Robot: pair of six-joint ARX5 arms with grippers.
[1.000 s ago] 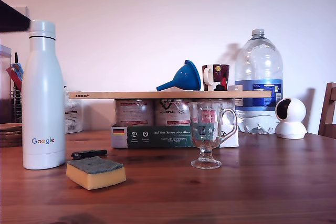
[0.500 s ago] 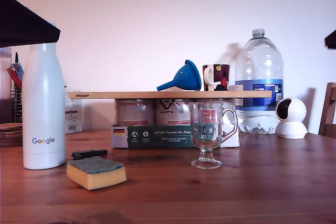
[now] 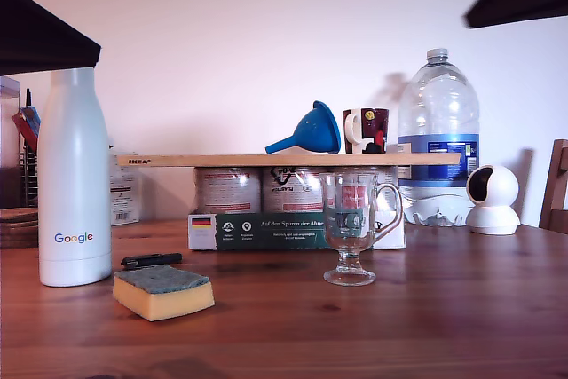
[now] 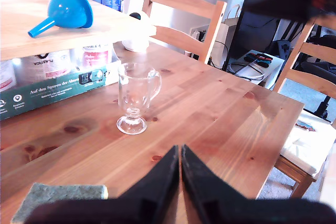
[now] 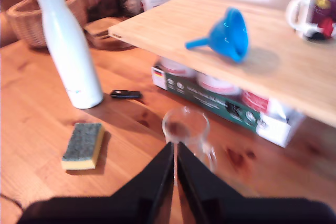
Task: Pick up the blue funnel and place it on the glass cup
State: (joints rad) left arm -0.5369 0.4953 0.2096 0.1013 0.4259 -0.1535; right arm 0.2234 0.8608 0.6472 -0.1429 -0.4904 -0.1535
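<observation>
The blue funnel (image 3: 311, 130) lies on its side on a wooden board (image 3: 222, 160) raised on boxes and cans; it also shows in both wrist views (image 4: 68, 6) (image 5: 228, 34). The glass cup (image 3: 349, 228) stands upright on the table in front of the board, empty (image 4: 134, 98) (image 5: 186, 127). My first gripper (image 4: 180, 148) is shut on nothing, above the table, well short of the cup. My second gripper (image 5: 175, 144) is shut too, hovering high just short of the cup. In the exterior view only dark arm parts show in the upper corners.
A white Google bottle (image 3: 73, 184) stands at the exterior view's left, with a sponge (image 3: 162, 292) in front of it. A dark red mug (image 3: 366, 130) sits on the board beside the funnel. A big water bottle (image 3: 435, 130) and a white camera (image 3: 491, 201) stand at the right.
A dark arm part has come down over the white bottle at the exterior view's upper left. Another has moved into the upper right corner and grown. Funnel and cup have not moved.
</observation>
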